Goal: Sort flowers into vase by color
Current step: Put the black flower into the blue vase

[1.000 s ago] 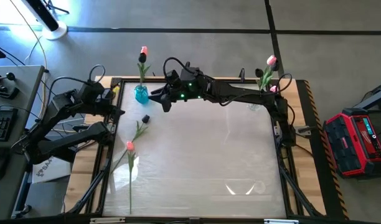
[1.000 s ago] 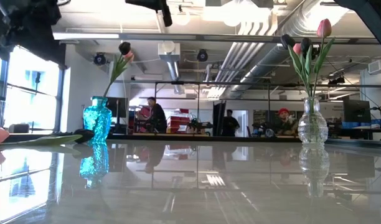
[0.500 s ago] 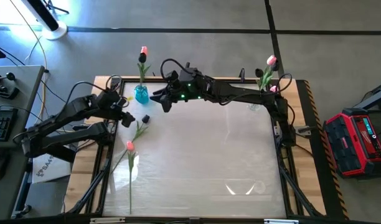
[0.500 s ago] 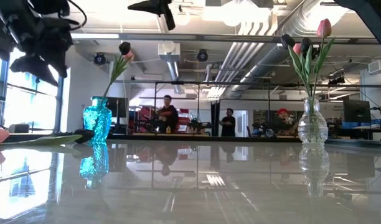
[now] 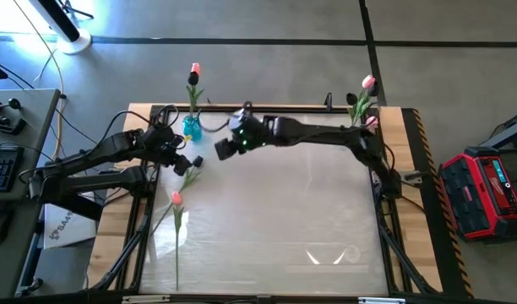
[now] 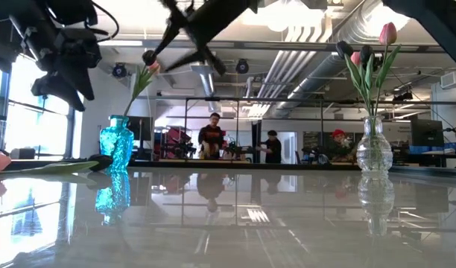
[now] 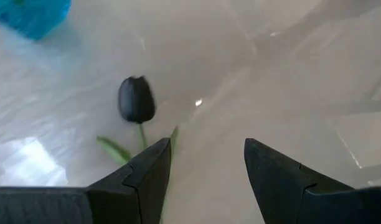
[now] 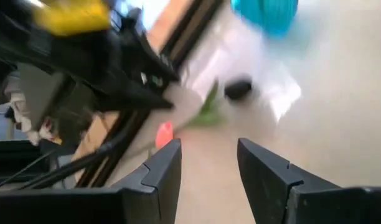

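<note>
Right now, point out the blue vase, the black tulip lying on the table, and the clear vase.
blue vase [image 6: 117,143], low view, its body
black tulip [image 7: 136,99], left wrist view, its bud
clear vase [image 6: 374,152], low view, its belly

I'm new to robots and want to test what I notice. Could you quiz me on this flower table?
1. True or false: the left hand is open above the dark tulip lying on the table.
2. Which vase holds more flowers: A the blue vase, B the clear vase?
3. Fill in: besides the dark one, a ____ tulip lies loose on the table.

Key: 1 true. 2 B. 3 pink.
</note>
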Robot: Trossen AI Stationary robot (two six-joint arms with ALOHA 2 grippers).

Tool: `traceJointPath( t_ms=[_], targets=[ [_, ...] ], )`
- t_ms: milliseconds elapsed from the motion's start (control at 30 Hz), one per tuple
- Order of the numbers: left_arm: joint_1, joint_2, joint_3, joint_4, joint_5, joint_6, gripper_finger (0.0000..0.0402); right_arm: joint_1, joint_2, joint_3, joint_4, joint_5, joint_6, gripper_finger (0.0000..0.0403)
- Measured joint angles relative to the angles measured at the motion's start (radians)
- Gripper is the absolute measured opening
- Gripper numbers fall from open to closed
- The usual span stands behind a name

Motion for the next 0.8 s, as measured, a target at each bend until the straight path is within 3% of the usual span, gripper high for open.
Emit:
traceJointPath(
  t_ms=[433,800],
  targets=[
    [-0.065,-0.033,0.002,-0.001,0.0,0.04,0.0193,0.111,0.139,0.0,0.012,-0.125,0.234,0.0145],
    [-0.065,0.102,-0.077,0.096,-0.053,0.066,0.0193,0.19,0.151,0.0,0.024,-0.014,0.382,0.0145]
  ],
)
